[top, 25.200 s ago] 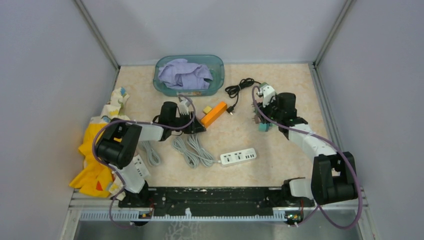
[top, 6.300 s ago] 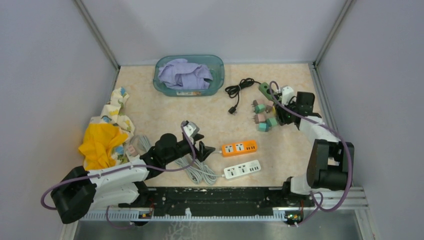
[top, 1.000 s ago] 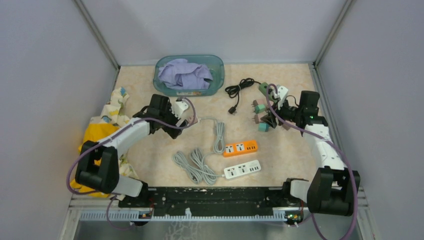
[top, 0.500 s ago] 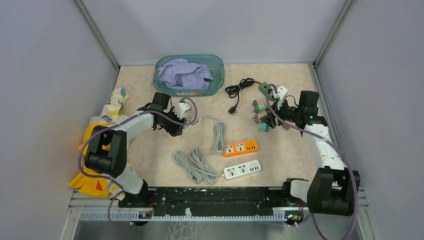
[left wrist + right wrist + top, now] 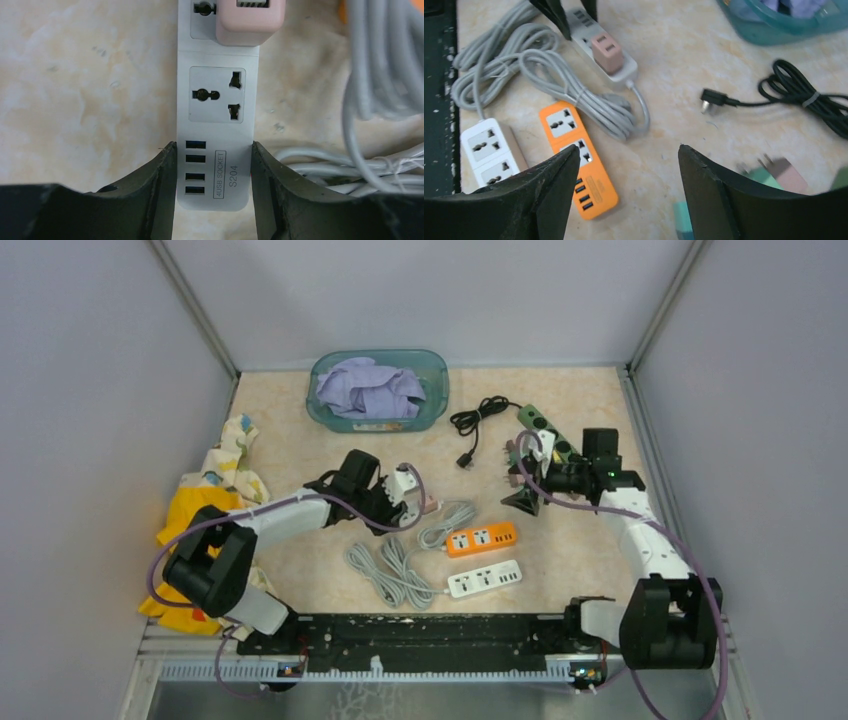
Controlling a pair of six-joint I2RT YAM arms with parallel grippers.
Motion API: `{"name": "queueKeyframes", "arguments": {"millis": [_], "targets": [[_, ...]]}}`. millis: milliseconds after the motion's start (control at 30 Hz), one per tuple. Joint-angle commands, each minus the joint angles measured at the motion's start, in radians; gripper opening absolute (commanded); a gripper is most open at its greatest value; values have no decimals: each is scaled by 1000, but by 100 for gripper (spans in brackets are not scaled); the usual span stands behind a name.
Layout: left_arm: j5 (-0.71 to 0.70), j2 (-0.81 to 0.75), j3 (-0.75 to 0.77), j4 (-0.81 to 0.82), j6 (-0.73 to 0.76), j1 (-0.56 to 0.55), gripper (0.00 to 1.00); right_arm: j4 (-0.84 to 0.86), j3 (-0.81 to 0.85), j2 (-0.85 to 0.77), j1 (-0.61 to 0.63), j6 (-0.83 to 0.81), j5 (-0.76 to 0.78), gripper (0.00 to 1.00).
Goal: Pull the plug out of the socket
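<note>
The left gripper (image 5: 212,147) is clenched on the USB end of the white power strip (image 5: 218,95), and the pink plug (image 5: 250,20) sits plugged in further along this strip. The right gripper (image 5: 628,148) hangs above the table (image 5: 684,65), its jaws wide apart, holding nothing.

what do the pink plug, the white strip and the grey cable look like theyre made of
The pink plug: probably moulded plastic, matte, with rounded corners. The white power strip: hard plastic, smooth and flat, with crisp printed lettering. The grey cable: likely a rubbery or PVC jacket, since it bends into loose coils.
</note>
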Motion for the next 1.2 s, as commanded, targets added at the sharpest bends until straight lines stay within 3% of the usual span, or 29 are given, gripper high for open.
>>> {"name": "queueKeyframes", "arguments": {"millis": [0, 67, 200, 400, 633, 800, 1033, 1167], "targets": [[41, -12, -27, 126, -39, -58, 18, -197, 49, -5, 76, -418, -250, 79], [56, 2, -44, 147, -40, -66, 20, -256, 64, 24, 133, -557, -265, 83], [36, 25, -41, 164, -44, -89, 25, -221, 135, 133, 265, -592, -191, 83], [87, 0, -48, 219, -123, -90, 36, 28, 213, 320, 362, -381, -111, 71], [115, -70, -127, 350, -212, -100, 57, 54, 292, 455, 403, -319, -17, 61], [115, -161, -287, 612, -281, -107, 74, 54, 315, 511, 420, -333, 34, 61], [95, -127, -423, 875, -258, -109, 77, -158, 461, 626, 440, -477, 24, 58], [49, -75, -475, 1008, -246, -109, 77, -144, 454, 634, 466, -473, 71, 57]]}}
